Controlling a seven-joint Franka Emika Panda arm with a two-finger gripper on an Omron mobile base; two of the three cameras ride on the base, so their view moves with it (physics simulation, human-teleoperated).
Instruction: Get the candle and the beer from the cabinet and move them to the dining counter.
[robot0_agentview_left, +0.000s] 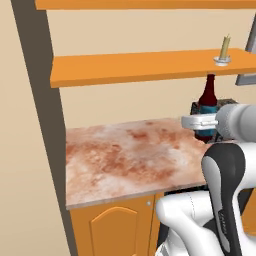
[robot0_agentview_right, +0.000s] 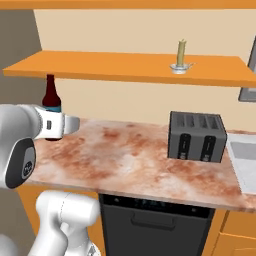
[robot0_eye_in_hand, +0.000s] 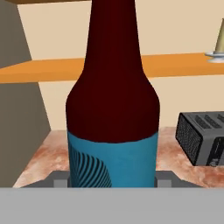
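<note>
The beer (robot0_eye_in_hand: 113, 100), a dark brown bottle with a blue label, stands upright right in front of the hand camera. My gripper (robot0_eye_in_hand: 112, 180) is shut on its lower body, one fingertip at each side. From the base cameras the beer (robot0_agentview_left: 208, 97) (robot0_agentview_right: 50, 96) sits just under the lower board of the cabinet (robot0_agentview_left: 135, 67) (robot0_agentview_right: 125, 70), over the marble worktop, with the gripper (robot0_agentview_left: 202, 125) (robot0_agentview_right: 54, 127) at its label. The candle (robot0_agentview_left: 225, 49) (robot0_agentview_right: 181, 52) stands on its whitish dish on that same board, to the right of the bottle and above it.
The short marble worktop (robot0_agentview_left: 125, 155) (robot0_agentview_right: 130, 155) lies below the shelves. A dark toaster (robot0_agentview_right: 196, 136) (robot0_eye_in_hand: 201, 138) stands on it to the right, with a sink edge (robot0_agentview_right: 245, 162) beyond. A grey wall post (robot0_agentview_left: 40, 100) bounds the left side.
</note>
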